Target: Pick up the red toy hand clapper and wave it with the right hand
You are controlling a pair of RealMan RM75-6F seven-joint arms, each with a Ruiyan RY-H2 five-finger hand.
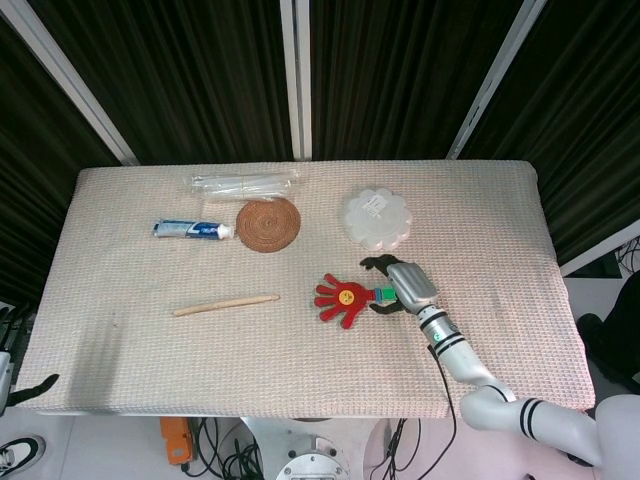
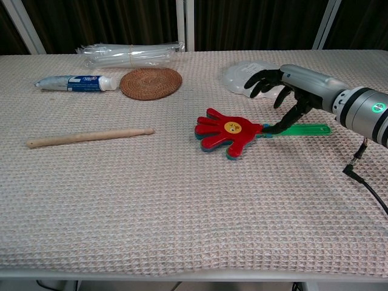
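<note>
Clapper lying flat on the tabletop, my right robot hand spread above its handle

I see the red plastic hand-shaped toy clapper (image 2: 229, 130) with its green handle lying right of centre on the beige woven-cloth tabletop (image 2: 182, 206); my right robot hand (image 2: 285, 88) has its fingers (image 2: 259, 79) splayed apart, holding nothing, one fingertip down at the handle where it joins the red palm; my left robot hand is out of sight in the chest view but shows at the far left edge of the head view

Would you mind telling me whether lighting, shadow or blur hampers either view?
Head view: even light, sharp, dark curtains behind the table. Chest view: soft shadow under the red clapper, the right hand crisp, no glare.
</note>
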